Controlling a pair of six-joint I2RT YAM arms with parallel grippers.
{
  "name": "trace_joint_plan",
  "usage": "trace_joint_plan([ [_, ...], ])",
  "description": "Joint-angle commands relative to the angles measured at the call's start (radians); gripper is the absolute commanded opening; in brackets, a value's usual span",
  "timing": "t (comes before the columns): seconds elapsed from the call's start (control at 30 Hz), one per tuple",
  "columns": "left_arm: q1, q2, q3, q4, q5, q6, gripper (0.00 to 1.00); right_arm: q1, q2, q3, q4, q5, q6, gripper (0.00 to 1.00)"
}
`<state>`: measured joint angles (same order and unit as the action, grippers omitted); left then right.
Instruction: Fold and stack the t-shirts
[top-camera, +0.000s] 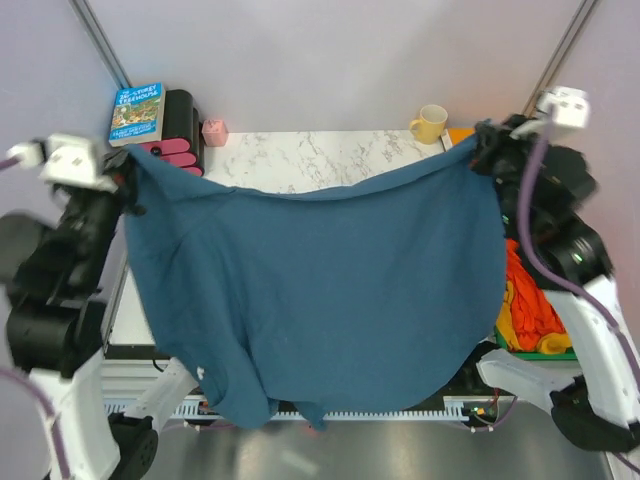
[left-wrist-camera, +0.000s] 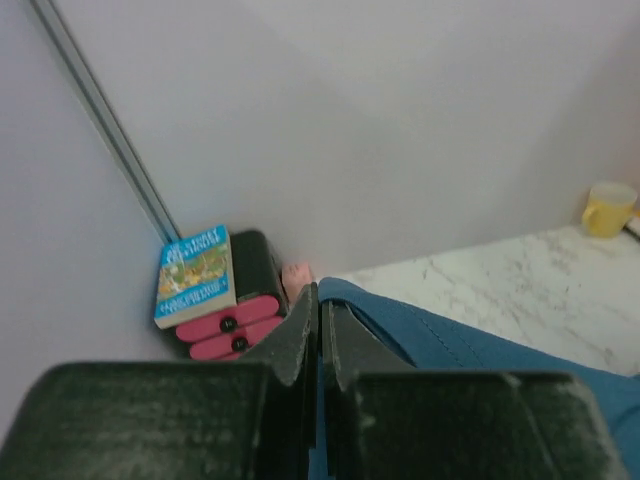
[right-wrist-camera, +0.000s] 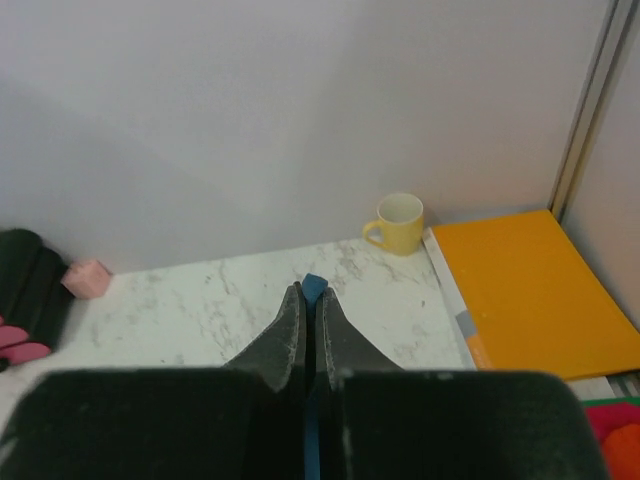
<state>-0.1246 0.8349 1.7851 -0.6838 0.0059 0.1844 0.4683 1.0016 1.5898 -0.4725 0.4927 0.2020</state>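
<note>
Pinching one top corner of the teal-blue t-shirt (top-camera: 320, 290) with the left gripper (left-wrist-camera: 318, 300), jaws closed tight on the cloth, at upper left of the overhead frame. Pinching the opposite corner with the right gripper (right-wrist-camera: 312, 295), jaws likewise closed on a blue fold, at upper right. Suspending the shirt spread between both, above the table (top-camera: 300, 160). Noting orange and yellow shirts (top-camera: 525, 300) heaped in the green-rimmed bin (top-camera: 520, 351) at the right edge.

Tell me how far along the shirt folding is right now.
Early. Done: nothing visible, no folded shirt on the bare part of the marble table. In hand: the teal-blue t-shirt hangs spread in the air, the left gripper and right gripper each shut on an upper corner. Left: folding this one, then the crumpled orange and yellow shirts at the right edge.
</note>
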Motion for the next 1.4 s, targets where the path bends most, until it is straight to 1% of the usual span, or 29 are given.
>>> trace_joint_plan([
  [0.0, 0.0, 0.107, -0.111, 0.22, -0.026, 0.055, 0.02, -0.003, 0.172, -0.018, 0.146, 0.086, -0.042, 0.0],
  [0.03, 0.0, 0.163, -0.14, 0.246, -0.024, 0.061, 0.02, -0.005, 0.245, 0.001, 0.176, 0.092, -0.055, 0.0],
  [0.1, 0.002, 0.225, -0.162, 0.299, -0.015, 0.067, 0.02, -0.023, 0.317, 0.025, 0.202, 0.081, -0.053, 0.0],
  [0.13, 0.008, 0.265, -0.182, 0.347, -0.014, 0.07, 0.02, -0.034, 0.386, 0.042, 0.236, 0.07, -0.052, 0.0],
  [0.2, 0.017, 0.38, -0.196, 0.388, 0.018, 0.064, 0.02, -0.071, 0.461, 0.064, 0.259, 0.037, -0.032, 0.0],
  [0.23, 0.022, 0.415, -0.213, 0.438, 0.025, 0.063, 0.02, -0.097, 0.53, 0.076, 0.288, 0.029, -0.026, 0.0],
  [0.27, 0.023, 0.491, -0.22, 0.461, 0.025, 0.064, 0.02, -0.111, 0.567, 0.081, 0.304, 0.02, -0.015, 0.0],
  [0.37, 0.028, 0.61, -0.225, 0.545, 0.025, 0.07, 0.02, -0.158, 0.704, 0.094, 0.36, 0.009, -0.009, 0.0],
  [0.4, 0.028, 0.683, -0.219, 0.559, 0.023, 0.072, 0.02, -0.168, 0.739, 0.102, 0.37, 0.012, -0.013, 0.0],
  [0.43, 0.028, 0.726, -0.204, 0.575, 0.022, 0.072, 0.02, -0.187, 0.808, 0.122, 0.38, 0.01, -0.015, 0.0],
  [0.47, 0.028, 0.765, -0.188, 0.593, 0.01, 0.072, 0.02, -0.195, 0.839, 0.133, 0.385, 0.01, -0.018, 0.0],
  [0.5, 0.028, 0.843, -0.17, 0.598, 0.005, 0.072, 0.02, -0.204, 0.87, 0.143, 0.385, 0.017, -0.018, 0.0],
  [0.53, 0.029, 0.877, -0.132, 0.605, 0.0, 0.07, 0.02, -0.212, 0.925, 0.166, 0.387, 0.017, -0.018, 0.0],
  [0.57, 0.029, 0.91, -0.11, 0.609, -0.003, 0.073, 0.02, -0.227, 0.946, 0.174, 0.387, 0.015, -0.013, 0.0],
  [0.6, 0.029, 0.978, -0.087, 0.613, -0.003, 0.075, 0.02, -0.232, 0.968, 0.182, 0.39, 0.017, -0.01, 0.0],
  [0.67, 0.029, 1.038, -0.02, 0.619, -0.038, 0.081, 0.02, -0.241, 1.02, 0.203, 0.4, 0.018, -0.013, 0.0],
  [0.73, 0.029, 1.114, 0.049, 0.619, -0.049, 0.086, 0.02, -0.247, 1.069, 0.232, 0.402, 0.026, -0.019, 0.0],
  [0.87, 0.029, 1.22, 0.163, 0.609, -0.063, 0.092, 0.02, -0.258, 1.135, 0.288, 0.4, 0.021, -0.024, 0.0],
  [0.93, 0.029, 1.283, 0.247, 0.586, -0.067, 0.095, 0.02, -0.266, 1.172, 0.327, 0.399, 0.018, -0.029, 0.0],
  [1.0, 0.029, 1.322, 0.33, 0.578, -0.081, 0.102, 0.02, -0.266, 1.198, 0.36, 0.399, 0.015, -0.033, 0.0],
  [1.07, 0.029, 1.38, 0.39, 0.56, -0.093, 0.109, 0.02, -0.27, 1.244, 0.423, 0.39, 0.007, -0.033, 0.0],
  [1.1, 0.029, 1.397, 0.46, 0.552, -0.099, 0.115, 0.02, -0.273, 1.262, 0.452, 0.384, 0.003, -0.035, 0.0],
  [1.13, 0.029, 1.417, 0.496, 0.529, -0.106, 0.116, 0.02, -0.278, 1.299, 0.51, 0.374, 0.001, -0.036, 0.0],
  [1.2, 0.029, 1.457, 0.566, 0.515, -0.121, 0.125, 0.02, -0.28, 1.338, 0.567, 0.365, -0.011, -0.038, 0.0],
  [1.23, 0.029, 1.458, 0.576, 0.517, -0.124, 0.127, 0.02, -0.28, 1.368, 0.614, 0.364, -0.014, -0.036, 0.0],
  [1.37, 0.029, 1.465, 0.576, 0.523, -0.147, 0.135, 0.02, -0.28, 1.434, 0.694, 0.368, -0.029, -0.029, 0.0],
])
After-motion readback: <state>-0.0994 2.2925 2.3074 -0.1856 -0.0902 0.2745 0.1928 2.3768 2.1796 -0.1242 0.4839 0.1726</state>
